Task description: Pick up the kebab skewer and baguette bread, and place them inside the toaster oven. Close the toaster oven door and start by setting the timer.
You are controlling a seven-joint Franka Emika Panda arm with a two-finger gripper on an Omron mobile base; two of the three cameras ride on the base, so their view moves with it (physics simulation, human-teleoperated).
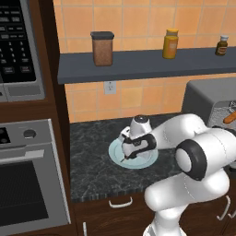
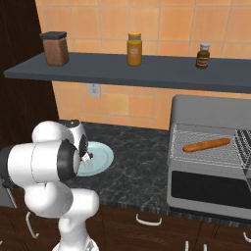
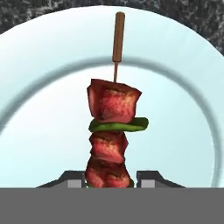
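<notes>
Two small dark fingers [image 3: 74,177] of the robot's gripper [image 3: 108,178] rise at the bottom of the hand view, one on each side of the lowest meat chunk of the kebab skewer [image 3: 112,131], a thin stick threaded with red-brown meat cubes and a slice of green pepper. Each finger sits tight against that bottom chunk, so they look closed on it. In this view the skewer's long axis runs straight away from the fingers, its bare brown wooden handle end pointing to the top of the view. It lies within the round pale blue plate [image 3: 39,131].

From the left base view, the white arm rises at the lower right, bends at a large dark-capped elbow, and reaches leftward and down, its hand [image 1: 133,146] tipped over the plate [image 1: 145,161] on the dark speckled stone surface [image 1: 92,156]. The right base view shows the same hand [image 2: 84,156] low over the middle of the plate [image 2: 100,157].

Well apart to the right stands the boxy grey metal toaster oven [image 2: 206,110], with its dark glass door [image 2: 208,188] hanging open below the front. On its wire rack lies the slim orange-brown baguette bread [image 2: 206,145], its length running side to side
</notes>
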